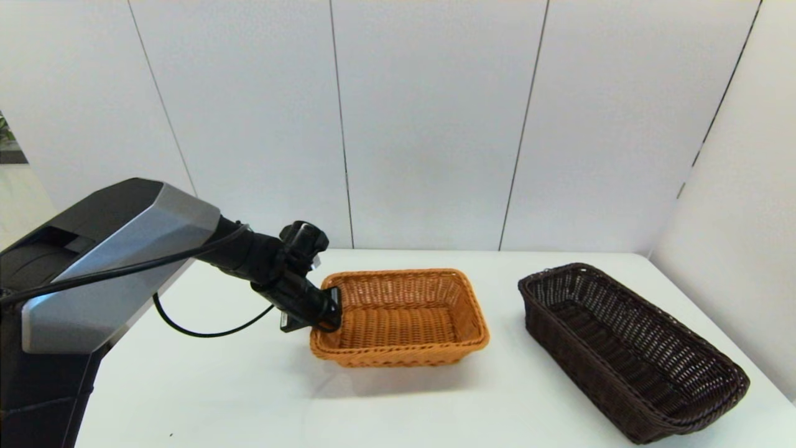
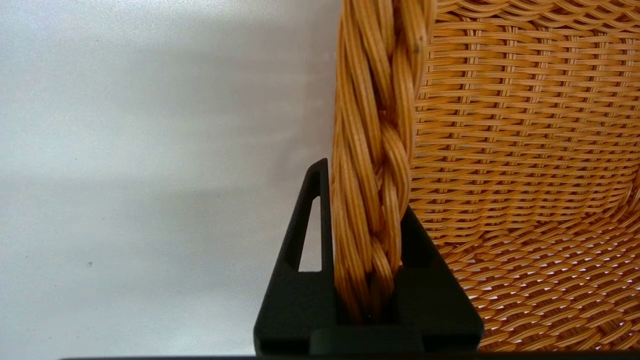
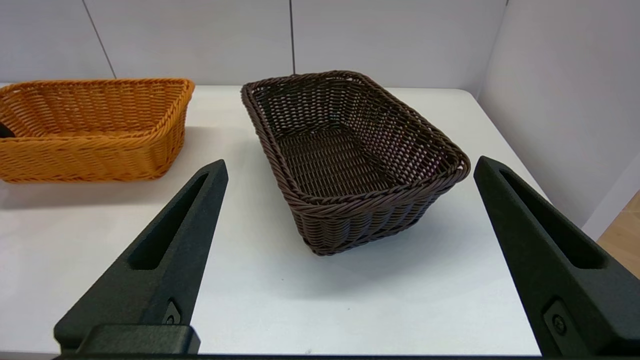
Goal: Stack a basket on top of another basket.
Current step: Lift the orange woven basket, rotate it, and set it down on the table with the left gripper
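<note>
The orange-tan wicker basket (image 1: 401,314) stands at the table's middle. My left gripper (image 1: 333,308) is shut on the braided rim of its left short side. The left wrist view shows the rim (image 2: 372,150) pinched between the two black fingers (image 2: 300,280), with my left gripper (image 2: 365,200) closed around it. I cannot tell whether the basket is off the table. The dark brown basket (image 1: 628,348) lies empty on the right, angled toward the near right corner. In its wrist view my right gripper (image 3: 350,165) hangs open, short of the dark basket (image 3: 345,150) and touching nothing. The orange basket (image 3: 90,125) shows beyond to one side.
The white table (image 1: 435,410) is bounded by white wall panels at the back and on the right. A black cable (image 1: 205,330) loops down from the left arm onto the table. A gap of bare table separates the two baskets.
</note>
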Controlling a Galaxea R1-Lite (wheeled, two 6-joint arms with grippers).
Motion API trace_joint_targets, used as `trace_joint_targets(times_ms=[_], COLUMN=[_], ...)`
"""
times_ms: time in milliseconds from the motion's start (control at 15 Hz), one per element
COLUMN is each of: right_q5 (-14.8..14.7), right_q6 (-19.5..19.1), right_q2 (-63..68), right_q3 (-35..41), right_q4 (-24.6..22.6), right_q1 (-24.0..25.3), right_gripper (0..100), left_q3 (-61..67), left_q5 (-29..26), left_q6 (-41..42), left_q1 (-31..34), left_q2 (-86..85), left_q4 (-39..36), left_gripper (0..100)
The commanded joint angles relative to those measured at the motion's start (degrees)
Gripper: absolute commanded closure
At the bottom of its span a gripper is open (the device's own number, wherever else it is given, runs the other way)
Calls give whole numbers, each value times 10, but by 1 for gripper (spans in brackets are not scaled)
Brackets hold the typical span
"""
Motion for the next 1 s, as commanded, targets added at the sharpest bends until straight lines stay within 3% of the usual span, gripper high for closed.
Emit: trace_joint_targets(times_ms=[67,1000], right_q5=[0,0], right_q6=[0,0], right_q2=[1,1], right_q3=[0,0], right_q4=[0,0], right_q1=[0,0], right_gripper=[0,0], left_q3=[0,4], left_q5=[-1,-2], left_q6=[0,26], left_q1=[-1,-2], left_q2=[1,-2], left_q4=[1,2], left_gripper=[100,100])
